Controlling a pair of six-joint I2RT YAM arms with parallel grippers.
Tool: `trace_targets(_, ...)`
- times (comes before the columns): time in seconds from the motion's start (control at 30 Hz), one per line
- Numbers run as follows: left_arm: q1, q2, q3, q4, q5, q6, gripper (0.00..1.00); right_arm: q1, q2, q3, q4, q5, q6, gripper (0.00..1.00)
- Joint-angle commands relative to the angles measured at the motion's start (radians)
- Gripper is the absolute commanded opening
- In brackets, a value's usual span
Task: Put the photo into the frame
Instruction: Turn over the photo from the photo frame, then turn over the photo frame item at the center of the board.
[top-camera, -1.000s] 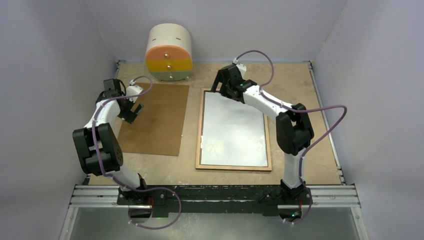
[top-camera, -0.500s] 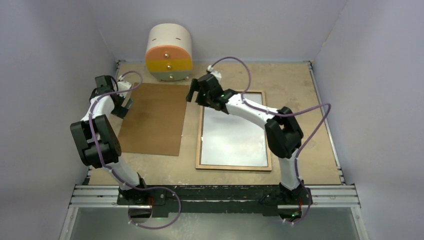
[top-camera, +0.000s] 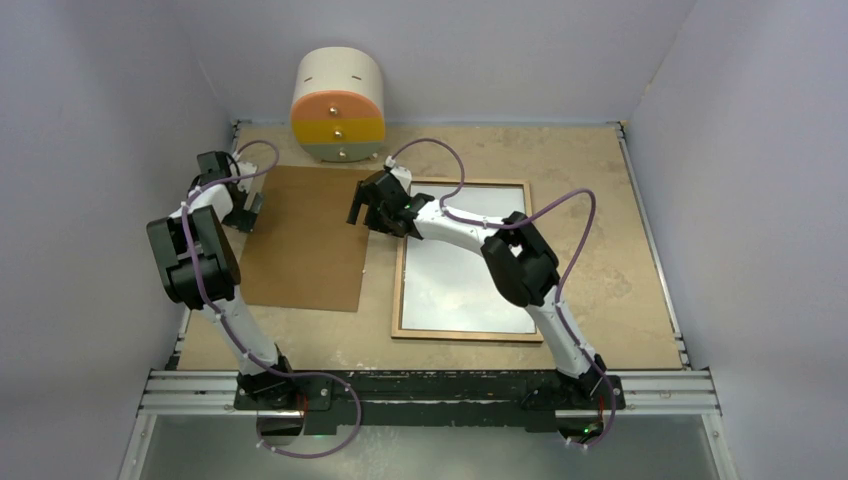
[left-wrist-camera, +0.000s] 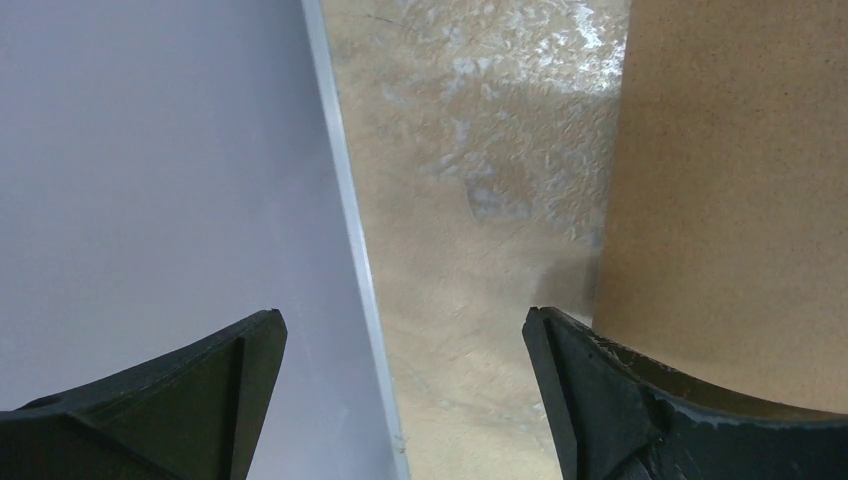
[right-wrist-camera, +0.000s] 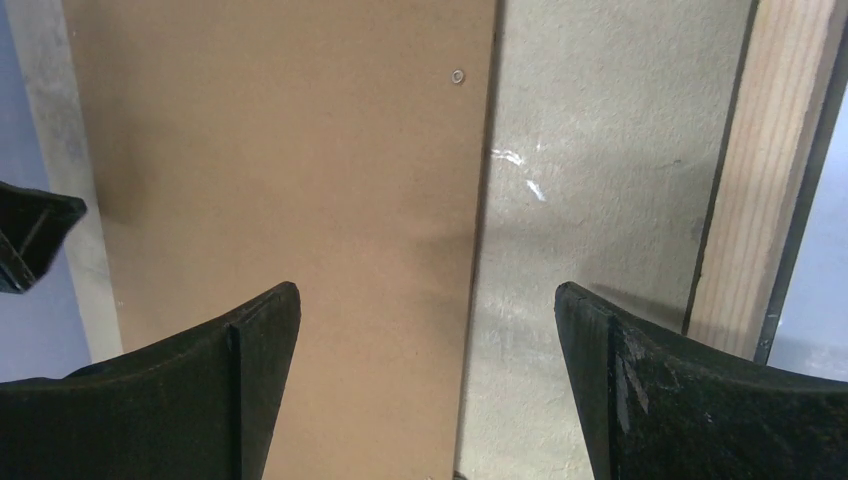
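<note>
The frame (top-camera: 538, 290) lies flat at centre right, its light-wood back up. A pale glossy surface (top-camera: 465, 270) fills it; I cannot tell the photo from the glass there. The plain brown backing board (top-camera: 310, 240) lies to its left. My right gripper (top-camera: 368, 208) is open and empty, low over the gap between board and frame. In the right wrist view its jaws (right-wrist-camera: 427, 295) straddle the board's edge (right-wrist-camera: 280, 150), with the frame's wood rim (right-wrist-camera: 770, 170) on the right. My left gripper (top-camera: 245, 212) is open and empty at the board's left edge (left-wrist-camera: 740, 180).
A round drawer unit (top-camera: 337, 105) with orange, yellow and green fronts stands at the back left. The left wall and its metal rail (left-wrist-camera: 345, 200) are close beside my left gripper. Walls enclose the table on three sides.
My right arm swung left from the frame's far edge to the gap between board and frame. My left gripper moved out to the board's left edge near the wall.
</note>
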Motion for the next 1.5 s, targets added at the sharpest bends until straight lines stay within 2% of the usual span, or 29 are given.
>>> trace_targets(0.0,0.005,0.041,0.033,0.001,0.029,-0.058,0.97,-0.005,0.023,0.031,-0.017,0.042,0.056,0.99)
trace_targets(0.23,-0.02,0.033,-0.053,-0.05,0.153,-0.033,0.97,-0.005,0.092,0.077,-0.026,0.03,0.101,0.99)
trace_targets(0.43,-0.032,0.021,-0.137,-0.064,0.183,0.034,0.97,-0.002,0.116,0.052,0.045,-0.096,0.154,0.98)
trace_targets(0.63,-0.033,-0.004,-0.221,-0.087,0.209,0.115,0.95,0.004,0.021,-0.165,0.272,-0.276,0.244,0.95)
trace_targets(0.77,-0.033,-0.022,-0.266,-0.113,0.261,0.157,0.94,0.005,-0.082,-0.343,0.497,-0.355,0.314,0.94)
trace_targets(0.93,-0.032,-0.017,-0.275,-0.151,0.306,0.176,0.91,0.005,-0.158,-0.465,0.758,-0.479,0.413,0.92)
trace_targets(1.03,-0.032,-0.018,-0.27,-0.181,0.337,0.186,0.91,0.005,-0.188,-0.491,0.909,-0.513,0.463,0.9)
trace_targets(1.2,-0.032,-0.019,-0.268,-0.209,0.355,0.203,0.9,0.005,-0.226,-0.485,1.057,-0.536,0.468,0.89)
trace_targets(1.37,-0.032,-0.023,-0.266,-0.233,0.377,0.215,0.89,0.005,-0.235,-0.511,1.251,-0.572,0.549,0.88)
trace_targets(1.47,-0.032,-0.027,-0.263,-0.249,0.386,0.224,0.89,0.005,-0.233,-0.502,1.297,-0.602,0.572,0.86)
